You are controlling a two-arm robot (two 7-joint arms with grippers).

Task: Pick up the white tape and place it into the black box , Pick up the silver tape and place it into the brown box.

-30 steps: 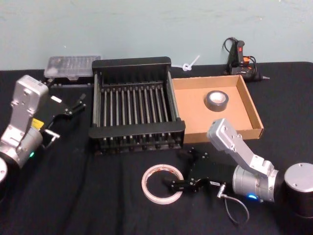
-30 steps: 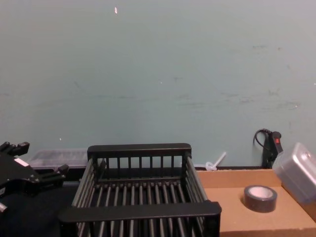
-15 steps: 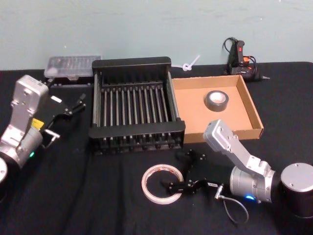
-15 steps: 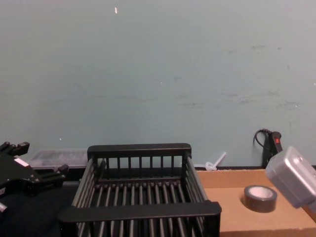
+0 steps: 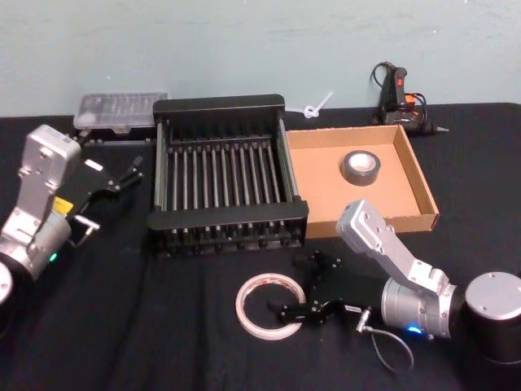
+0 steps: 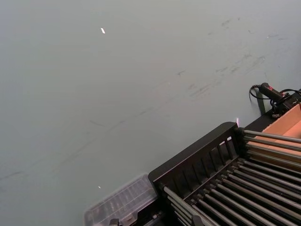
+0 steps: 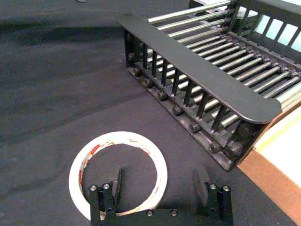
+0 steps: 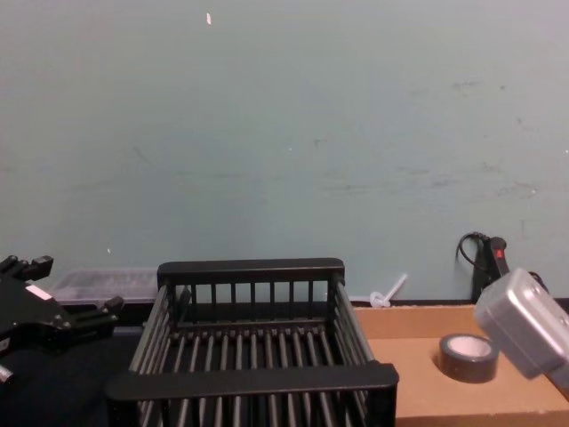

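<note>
Nearest the robot, the right gripper (image 5: 295, 287) is down at the table with its fingers spread wide; one finger (image 7: 115, 180) sits inside the white tape (image 5: 269, 305), the other outside the ring's rim at its 3 o'clock side. At 12 o'clock beyond stands the black box (image 5: 228, 218). Touching it at 3 o'clock is the brown box (image 5: 411, 167), with the silver tape (image 5: 361, 167) inside. The left gripper (image 5: 130, 172) hangs open at the black box's 9 o'clock.
</note>
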